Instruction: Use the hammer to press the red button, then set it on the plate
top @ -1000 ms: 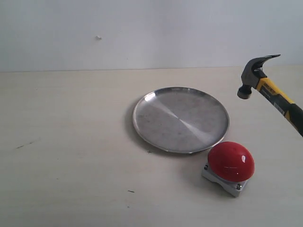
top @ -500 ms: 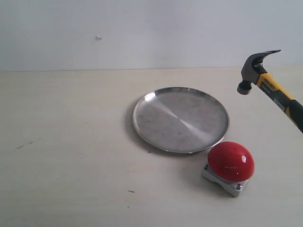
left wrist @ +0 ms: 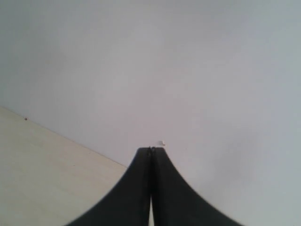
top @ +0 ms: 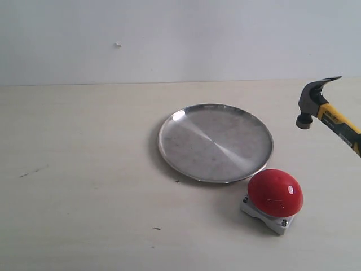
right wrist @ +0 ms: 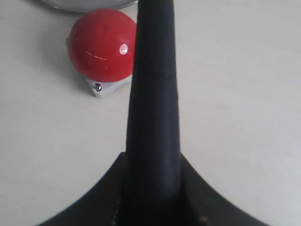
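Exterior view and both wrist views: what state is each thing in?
hammer: held in air, touching nothing else
red button: untouched, on its base
plate: flat, nothing on it
left gripper: fingers shut, holding nothing
right gripper: fingers shut on the hammer's handle

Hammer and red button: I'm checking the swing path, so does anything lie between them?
Nothing; the exterior view shows only bare table between the raised hammer and red button; the plate sits aside.
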